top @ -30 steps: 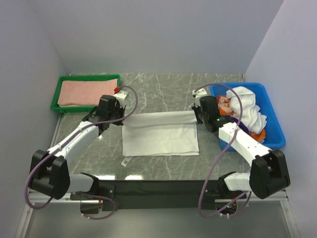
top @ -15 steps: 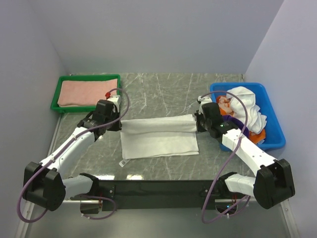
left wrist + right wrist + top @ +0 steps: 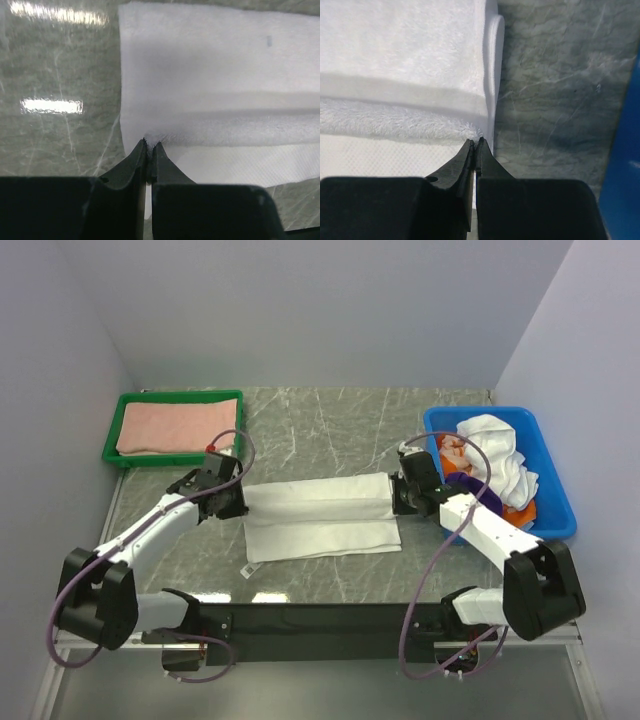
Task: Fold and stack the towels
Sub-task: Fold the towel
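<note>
Left tool (image 3: 236,502) and right tool (image 3: 399,496) each clench one corner of the white towel (image 3: 320,525) at desk (image 3: 330,435) centre. Its long axis runs 9 to 3 o'clock, with the near hem toward 6 o'clock.

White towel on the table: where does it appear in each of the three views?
Top external: towel at centre, on the table.
Left wrist: towel fills the upper right.
Right wrist: towel fills the upper left.
Shared landmark: the grey marble table beside it in all three.
</note>
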Available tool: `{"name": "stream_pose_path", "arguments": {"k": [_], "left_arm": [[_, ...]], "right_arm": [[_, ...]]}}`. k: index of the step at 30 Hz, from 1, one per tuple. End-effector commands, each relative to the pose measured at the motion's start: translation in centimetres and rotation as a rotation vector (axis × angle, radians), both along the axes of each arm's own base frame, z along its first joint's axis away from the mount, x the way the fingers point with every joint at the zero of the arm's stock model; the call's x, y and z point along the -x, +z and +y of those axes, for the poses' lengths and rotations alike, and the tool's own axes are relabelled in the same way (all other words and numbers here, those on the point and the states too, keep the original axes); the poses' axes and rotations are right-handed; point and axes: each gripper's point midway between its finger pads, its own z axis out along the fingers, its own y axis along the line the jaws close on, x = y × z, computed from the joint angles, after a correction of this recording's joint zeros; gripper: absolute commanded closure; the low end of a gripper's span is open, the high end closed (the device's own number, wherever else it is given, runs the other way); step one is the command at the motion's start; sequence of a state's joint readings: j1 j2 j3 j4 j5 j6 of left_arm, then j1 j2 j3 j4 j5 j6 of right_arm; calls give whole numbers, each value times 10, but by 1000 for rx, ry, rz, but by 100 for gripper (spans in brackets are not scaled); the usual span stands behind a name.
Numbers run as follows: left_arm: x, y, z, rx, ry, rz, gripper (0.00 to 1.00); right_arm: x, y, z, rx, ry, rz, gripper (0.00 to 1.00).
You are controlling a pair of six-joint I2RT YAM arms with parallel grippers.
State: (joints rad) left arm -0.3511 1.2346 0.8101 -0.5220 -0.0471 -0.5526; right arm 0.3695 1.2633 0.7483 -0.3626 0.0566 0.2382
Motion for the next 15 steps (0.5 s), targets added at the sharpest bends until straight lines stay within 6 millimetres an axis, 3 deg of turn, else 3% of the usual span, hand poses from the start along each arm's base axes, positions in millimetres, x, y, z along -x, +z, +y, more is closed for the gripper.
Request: {"name": "stream_pose_path", "arguments": {"k": [1, 9, 15], "left_arm": [[7, -28, 10, -17, 112, 71, 99], [-4, -69, 21, -44, 176, 160, 99], [-53, -76, 23, -70, 152, 157, 99]], "right_arm": [[-7, -6, -5, 9, -51, 43, 100], [-17, -38, -9, 23, -94, 157, 100], [-42, -34, -26, 19, -172, 155, 100]]}}
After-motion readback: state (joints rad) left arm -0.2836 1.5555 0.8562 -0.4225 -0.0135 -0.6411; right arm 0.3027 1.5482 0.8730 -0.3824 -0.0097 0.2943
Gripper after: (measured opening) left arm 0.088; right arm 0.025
